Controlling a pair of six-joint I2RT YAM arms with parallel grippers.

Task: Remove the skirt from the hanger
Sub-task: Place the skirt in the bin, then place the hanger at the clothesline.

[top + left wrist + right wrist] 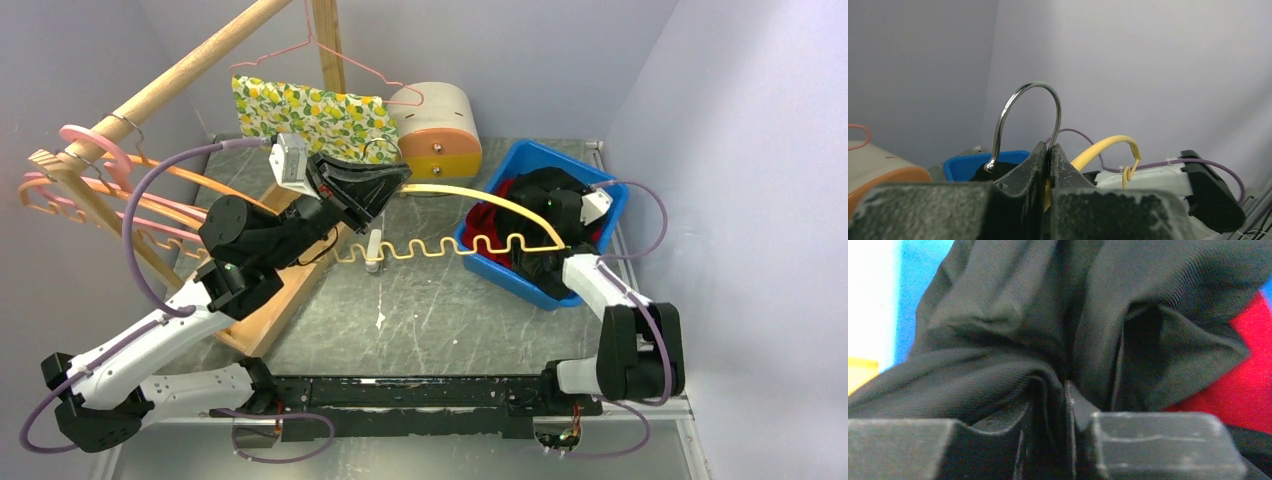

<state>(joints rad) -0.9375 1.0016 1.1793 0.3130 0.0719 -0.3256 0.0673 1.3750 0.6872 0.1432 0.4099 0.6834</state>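
Skirt [1013, 315], black, lies bunched in the blue bin [520, 160] at the far right of the table [430, 320], over red cloth [1248, 385]. We see the right claw [1064, 390] opening at one of its folds. The left claw [1049, 150] is clenched on the metal hook [1040, 84] of the yellow hanger [420, 248]. The table is grey, marbled and scuffed white. Plain pale walls close in on three sides.
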